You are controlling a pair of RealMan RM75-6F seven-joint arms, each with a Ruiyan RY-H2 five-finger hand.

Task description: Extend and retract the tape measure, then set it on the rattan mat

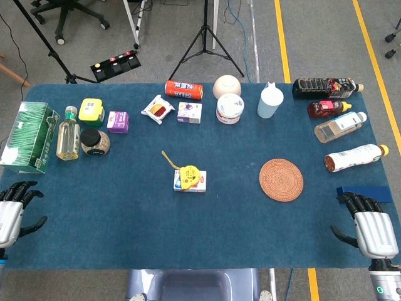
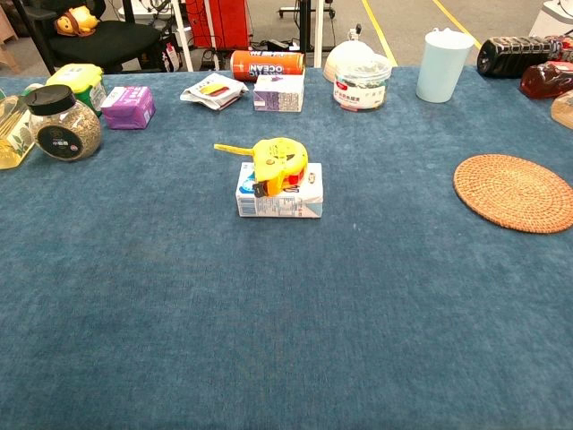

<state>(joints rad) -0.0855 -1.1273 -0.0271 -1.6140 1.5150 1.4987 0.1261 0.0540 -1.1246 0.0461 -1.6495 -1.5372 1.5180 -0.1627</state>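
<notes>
Tape measure (image 1: 192, 175) sits atop a small carton (image 1: 189, 182) mid-desk, raised for an easy grab, a short length of tape poking out. Left hand (image 1: 11, 213) and right hand (image 1: 371, 231) wait at the near corners, fingers loose, holding nothing. Rattan mat (image 1: 281, 180) lies well apart, rightward.

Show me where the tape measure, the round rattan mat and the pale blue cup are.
tape measure (image 2: 281, 161), chest view, on its yellow case.
rattan mat (image 1: 281, 180), head view, at the centre of the weave.
pale blue cup (image 2: 443, 68), chest view, on its side wall.
</notes>
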